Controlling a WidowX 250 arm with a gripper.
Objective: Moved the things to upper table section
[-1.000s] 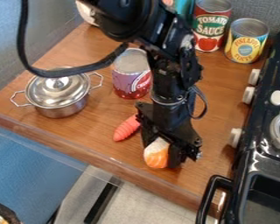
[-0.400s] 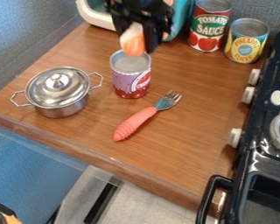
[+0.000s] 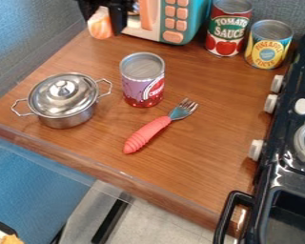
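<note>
The gripper (image 3: 105, 23) hangs at the upper left of the camera view, its black fingers closed around an orange-and-white food piece (image 3: 99, 25), which sits between them over the rear part of the wooden table (image 3: 199, 164), just beside the toy microwave (image 3: 199, 19).

The table's front edge slants from the left side of the frame down to the lower right, where the black toy stove (image 3: 283, 177) borders the wood. The metal pot (image 3: 65, 113), its lid on, stands near that front edge at the left. Bare wood stretches between the fork (image 3: 147, 133) and the stove, and between the purple-labelled can (image 3: 142, 82) and the two cans at the upper right.

Of those two, the red-and-green can (image 3: 228, 29) has a tomato pictured beneath its lettering; the yellow-labelled can (image 3: 268, 46) has a round blue patch. Both labels face the camera, as does the lettering on the purple one.

A second ago the gripper was low in the middle, covering the fork's tines; it then rose over the purple-labelled can and has since moved to the upper left with the piece. Pot, cans and fork have kept their places.
</note>
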